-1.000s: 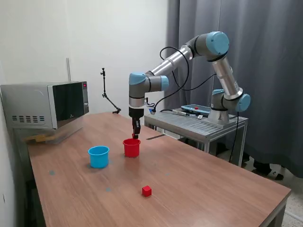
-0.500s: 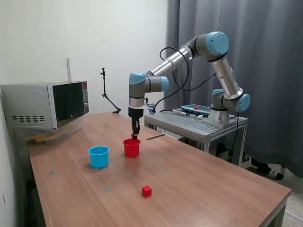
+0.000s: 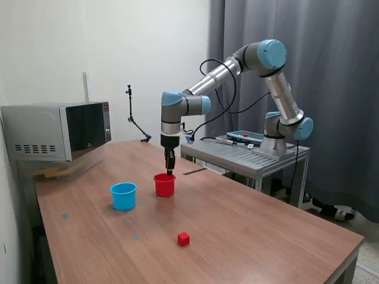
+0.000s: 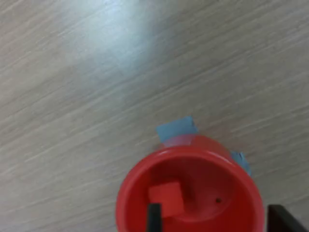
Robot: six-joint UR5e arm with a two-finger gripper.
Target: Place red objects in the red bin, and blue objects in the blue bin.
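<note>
Exterior view: tool (image 3: 170, 171) vertical, just above red cup (image 3: 164, 185).

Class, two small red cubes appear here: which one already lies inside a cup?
The small red cube inside the round red plastic cup; the other red cube sits on the bare wooden table.

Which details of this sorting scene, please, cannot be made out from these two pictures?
- Light blue cup: its inside is hidden by its own wall in the exterior view, so any blue cubes there go unseen.
- Gripper: too small in the exterior view, cut off in the wrist view; its finer details are unclear.
- Red cup: its lower part is cut off in the wrist view.
</note>
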